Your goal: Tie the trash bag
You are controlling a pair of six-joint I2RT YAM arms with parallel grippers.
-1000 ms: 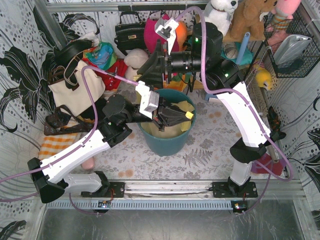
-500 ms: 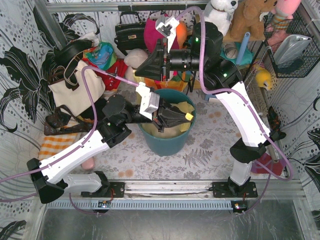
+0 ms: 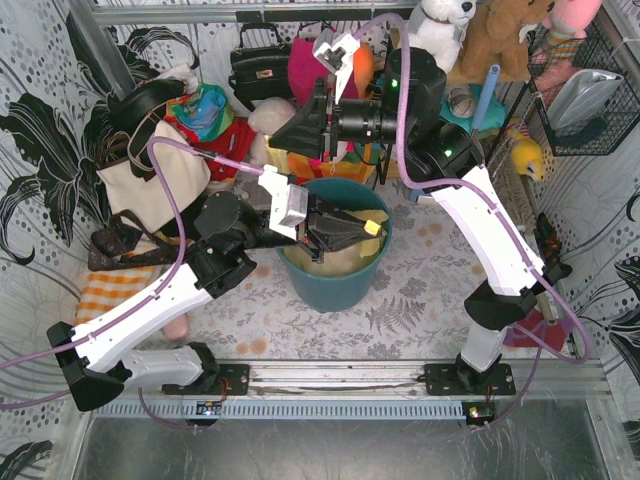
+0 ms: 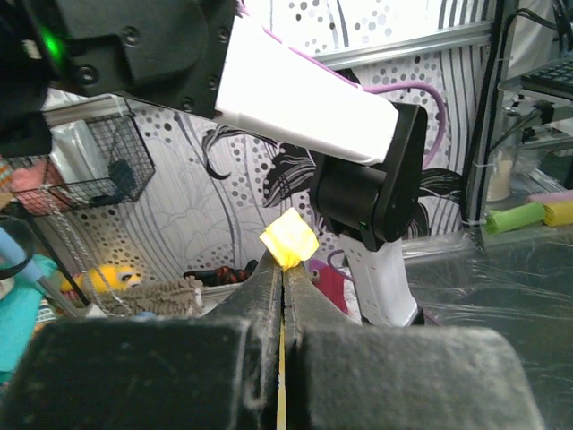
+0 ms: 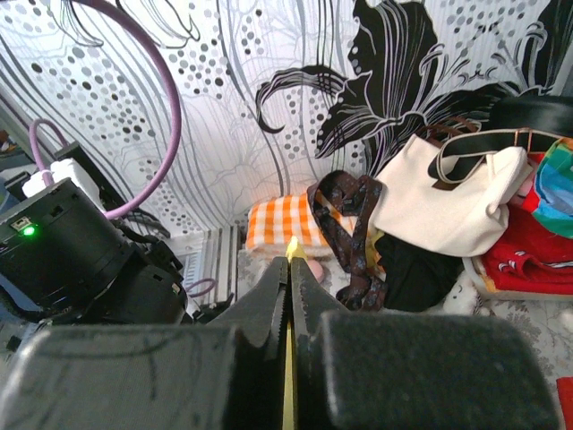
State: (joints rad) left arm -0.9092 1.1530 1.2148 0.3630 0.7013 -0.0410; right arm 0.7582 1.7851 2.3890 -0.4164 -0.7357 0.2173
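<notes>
Yellow trash bag (image 4: 289, 240) strips clamped in fully closed left gripper (image 4: 283, 269) and right gripper (image 5: 288, 264). Might slip out or tear; hard pulling on short tails.

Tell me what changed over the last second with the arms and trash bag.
The right end effector closed on a yellow strip of the trash bag and drifted slightly up in the top view. The left end effector shifted a little left, still shut on its own strip. The teal bin stayed put.
</notes>
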